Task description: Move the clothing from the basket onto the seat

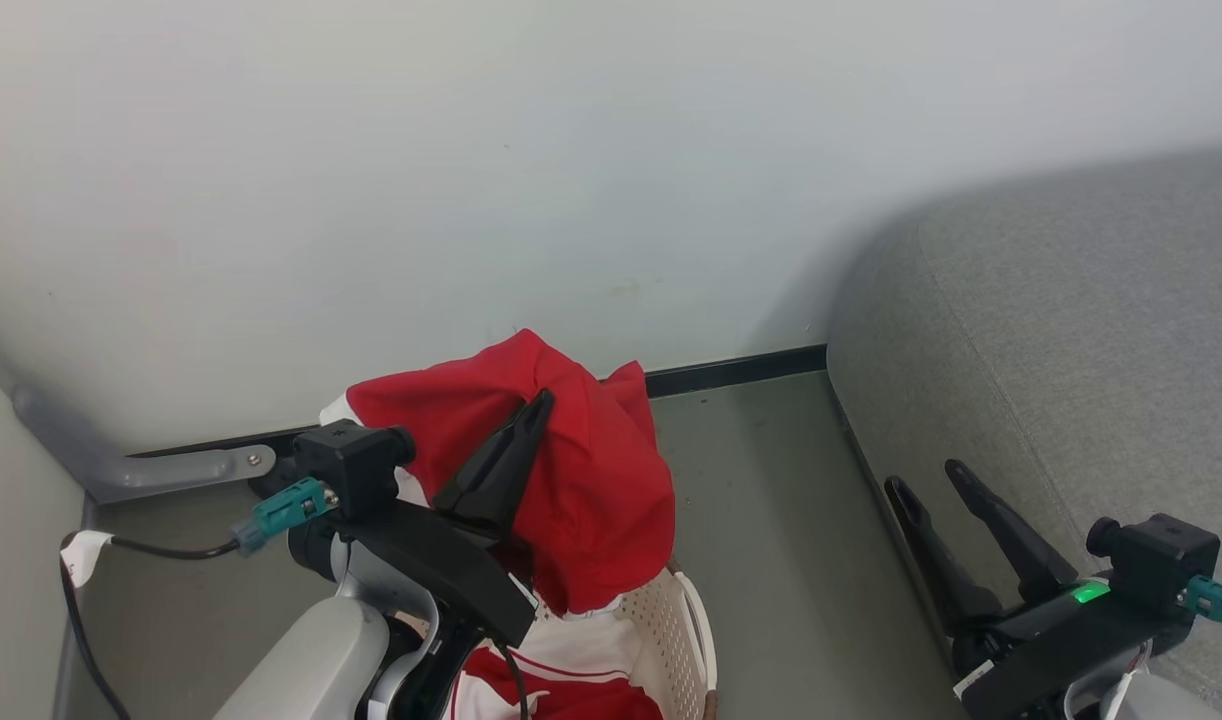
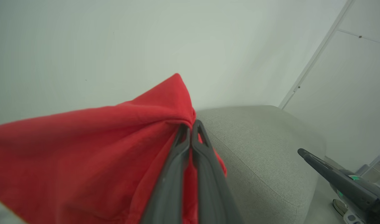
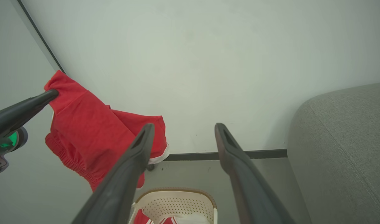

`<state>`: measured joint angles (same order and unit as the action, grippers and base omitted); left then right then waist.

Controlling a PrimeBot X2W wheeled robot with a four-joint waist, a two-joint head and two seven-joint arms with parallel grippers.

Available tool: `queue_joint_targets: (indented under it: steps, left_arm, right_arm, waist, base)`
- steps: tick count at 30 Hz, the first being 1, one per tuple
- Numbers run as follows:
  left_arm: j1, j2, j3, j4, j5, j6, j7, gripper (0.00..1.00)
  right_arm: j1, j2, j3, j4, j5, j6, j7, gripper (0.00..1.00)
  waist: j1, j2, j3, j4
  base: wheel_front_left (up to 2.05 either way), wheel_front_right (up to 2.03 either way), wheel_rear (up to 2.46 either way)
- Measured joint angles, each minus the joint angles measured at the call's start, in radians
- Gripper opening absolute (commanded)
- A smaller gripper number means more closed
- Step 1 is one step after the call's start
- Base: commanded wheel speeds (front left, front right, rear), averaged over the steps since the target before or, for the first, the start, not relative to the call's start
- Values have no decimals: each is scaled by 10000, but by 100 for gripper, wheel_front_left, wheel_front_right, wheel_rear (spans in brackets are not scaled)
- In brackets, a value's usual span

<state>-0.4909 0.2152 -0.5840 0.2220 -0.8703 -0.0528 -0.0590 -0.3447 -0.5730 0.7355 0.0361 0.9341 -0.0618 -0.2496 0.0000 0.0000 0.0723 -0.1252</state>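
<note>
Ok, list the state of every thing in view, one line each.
left pincer: shut on the red garment
red garment: lifted, hanging from that pincer
right pincer: open, holding nothing
basket: upright, clothing inside
clothing in the basket: red and white, lying crumpled
seat: no garment on the part in view

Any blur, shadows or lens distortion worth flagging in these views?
Head view: even light, sharp, soft shadow on the wall beside the seat. Left wrist view: the red garment close to the lens is soft. Right wrist view: wide-angle lens stretches the right gripper; basket sharp.
</note>
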Motion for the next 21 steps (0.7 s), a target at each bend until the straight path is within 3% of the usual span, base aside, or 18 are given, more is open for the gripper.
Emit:
queue_joint_targets:
  steps: [13, 21]
  left_arm:
    - [-192, -40, -77, 12, 0, -12, 33, 0]
    - [-499, -182, -130, 13, 0, -42, 58, 0]
  right_arm:
    - [473, 88, -372, -316, -366, 33, 0, 100]
    - [464, 466, 140, 52, -545, 520, 0, 100]
  waist:
    - [0, 0, 66, 116]
    - [0, 2, 109, 269]
  base:
    - [0, 0, 0]
    - [0, 0, 0]
